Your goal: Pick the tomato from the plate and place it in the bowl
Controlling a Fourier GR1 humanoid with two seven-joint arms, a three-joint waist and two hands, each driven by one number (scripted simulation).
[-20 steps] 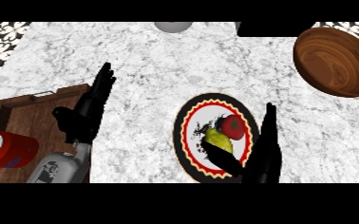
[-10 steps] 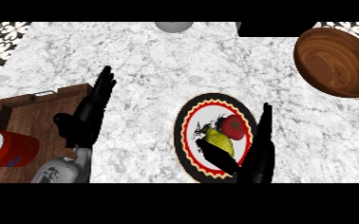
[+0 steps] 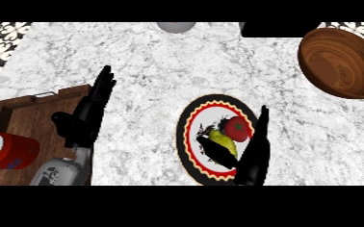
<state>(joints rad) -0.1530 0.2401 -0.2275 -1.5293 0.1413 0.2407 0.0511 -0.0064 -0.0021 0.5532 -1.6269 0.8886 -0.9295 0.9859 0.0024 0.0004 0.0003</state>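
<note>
**Right hand closes in on the tomato**

Head view: over the last second the right hand has slid left over the plate, near the counter's near edge, and its straight fingers now stand just beside the tomato, thumb spread over a yellow fruit. Nothing is grasped yet. The bowl waits at the far right corner. The left hand rests released beside a wooden tray.

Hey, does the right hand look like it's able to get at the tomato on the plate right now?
Probably yes. The right hand is open over the plate, fingers just right of the tomato and thumb below it. Only the yellow item lies against the tomato's left side.
</note>
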